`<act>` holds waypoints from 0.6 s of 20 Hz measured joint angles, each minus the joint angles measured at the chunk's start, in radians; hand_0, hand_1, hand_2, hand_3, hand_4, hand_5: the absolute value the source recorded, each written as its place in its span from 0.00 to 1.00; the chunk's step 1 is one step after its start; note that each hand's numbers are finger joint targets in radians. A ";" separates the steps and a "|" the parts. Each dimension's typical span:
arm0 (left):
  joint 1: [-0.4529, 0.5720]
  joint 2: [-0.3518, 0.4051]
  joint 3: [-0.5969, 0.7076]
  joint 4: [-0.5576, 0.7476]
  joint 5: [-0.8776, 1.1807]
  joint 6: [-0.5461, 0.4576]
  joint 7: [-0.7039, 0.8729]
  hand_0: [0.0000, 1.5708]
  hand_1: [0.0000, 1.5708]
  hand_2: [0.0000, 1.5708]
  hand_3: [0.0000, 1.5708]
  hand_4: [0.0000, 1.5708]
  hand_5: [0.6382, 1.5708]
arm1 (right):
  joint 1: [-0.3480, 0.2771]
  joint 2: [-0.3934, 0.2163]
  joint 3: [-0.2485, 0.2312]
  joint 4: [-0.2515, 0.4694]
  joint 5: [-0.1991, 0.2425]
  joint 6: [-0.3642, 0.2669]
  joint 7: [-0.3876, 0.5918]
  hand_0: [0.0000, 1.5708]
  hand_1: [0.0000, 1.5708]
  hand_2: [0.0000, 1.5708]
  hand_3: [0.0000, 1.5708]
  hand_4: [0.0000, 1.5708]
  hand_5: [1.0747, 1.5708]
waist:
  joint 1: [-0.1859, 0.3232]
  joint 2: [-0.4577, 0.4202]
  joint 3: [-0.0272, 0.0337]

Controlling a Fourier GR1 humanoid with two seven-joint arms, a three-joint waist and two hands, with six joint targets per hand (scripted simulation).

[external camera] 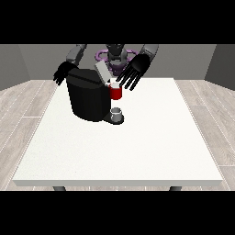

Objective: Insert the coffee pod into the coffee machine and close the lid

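A black coffee machine (pixel 87 96) stands on the white table (pixel 124 147) at the back left. Its grey lid (pixel 102 72) is tilted up, open. The machine's red front part (pixel 116 93) sits below the lid, and a small grey cup (pixel 117 112) stands on its base. The coffee pod does not show as a separate thing. The hand at the view's right (pixel 134 69) hovers just right of the lid and above the red part, its fingers spread and straight, holding nothing. The hand at the view's left (pixel 64 72) is behind the machine's left top corner, fingers relaxed.
The table's front and right parts stretch wide towards the camera. A wooden floor surrounds the table, with grey walls behind the robot.
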 measured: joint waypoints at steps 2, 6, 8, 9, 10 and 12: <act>0.018 -0.004 0.001 -0.004 0.000 -0.002 -0.007 0.00 0.00 0.00 0.00 0.00 1.00 | 0.010 0.003 0.000 -0.002 0.002 -0.007 -0.003 0.00 0.00 0.00 0.00 0.26 1.00 | 0.011 -0.018 -0.0001; 0.034 -0.028 0.003 -0.026 0.005 -0.011 0.006 0.00 0.00 0.00 0.00 0.00 1.00 | 0.028 -0.002 -0.019 0.024 -0.015 0.002 -0.019 0.00 0.00 0.00 0.00 0.27 1.00 | 0.035 -0.053 -0.0003; 0.064 -0.060 0.013 -0.032 0.023 -0.012 0.018 0.00 0.00 0.00 0.00 0.00 1.00 | 0.057 0.000 -0.019 0.032 -0.016 0.005 -0.023 0.00 0.00 0.00 0.00 0.26 1.00 | 0.050 -0.093 -0.0002; 0.075 -0.070 0.019 -0.039 0.029 -0.005 0.019 0.00 0.00 0.00 0.00 0.00 1.00 | 0.061 -0.008 -0.026 0.036 -0.022 0.013 -0.029 0.00 0.00 0.00 0.00 0.25 1.00 | 0.056 -0.097 -0.0001; 0.081 -0.081 0.039 -0.041 0.054 -0.008 0.019 0.00 0.00 0.00 0.00 0.00 1.00 | 0.062 -0.010 -0.034 0.039 -0.027 0.011 -0.023 0.00 0.00 0.00 0.00 0.28 1.00 | 0.068 -0.108 -0.0003; 0.103 -0.102 0.086 -0.044 0.106 -0.005 0.022 0.00 0.00 0.00 0.00 0.05 1.00 | 0.084 -0.015 -0.045 0.046 -0.033 0.011 -0.023 0.00 0.00 0.00 0.00 0.27 1.00 | 0.092 -0.143 -0.0006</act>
